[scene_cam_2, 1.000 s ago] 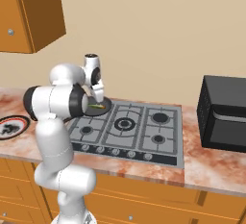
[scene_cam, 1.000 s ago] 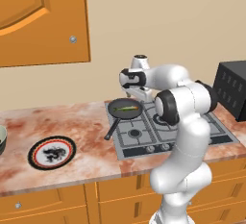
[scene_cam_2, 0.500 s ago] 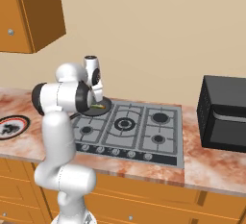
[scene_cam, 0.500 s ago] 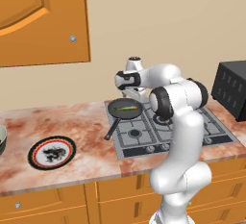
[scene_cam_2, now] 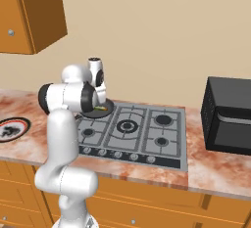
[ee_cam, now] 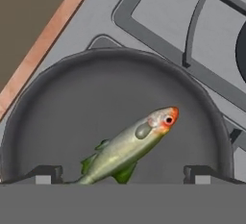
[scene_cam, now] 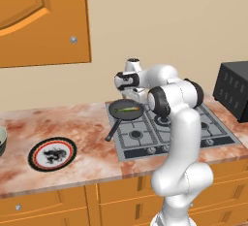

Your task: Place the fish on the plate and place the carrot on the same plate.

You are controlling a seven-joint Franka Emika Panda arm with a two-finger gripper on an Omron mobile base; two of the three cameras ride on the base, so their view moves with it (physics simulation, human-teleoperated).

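The two small dark fingers (ee_cam: 45, 174) stand spread wide at the bottom of the hand view, one tip at lower left and one at lower right, with nothing pinched between them; the gripper (ee_cam: 122, 175) hangs over the round black frying pan (ee_cam: 57, 103). The small slender green-yellow fish (ee_cam: 126, 147) lies on the pan's floor, slanting from its tail at bottom centre up to its red-tipped head right of centre. It looks light, thin and probably slick, so a pinch across the thicker mid-body, just behind the head, seems safer than the tapering tail. In the left base view the pan sits on the grey gas hob (scene_cam: 167, 125) at centre, while the round black-rimmed plate with white patterned centre (scene_cam: 35, 148) lies well apart on the marbled counter (scene_cam: 87, 142) at lower left.
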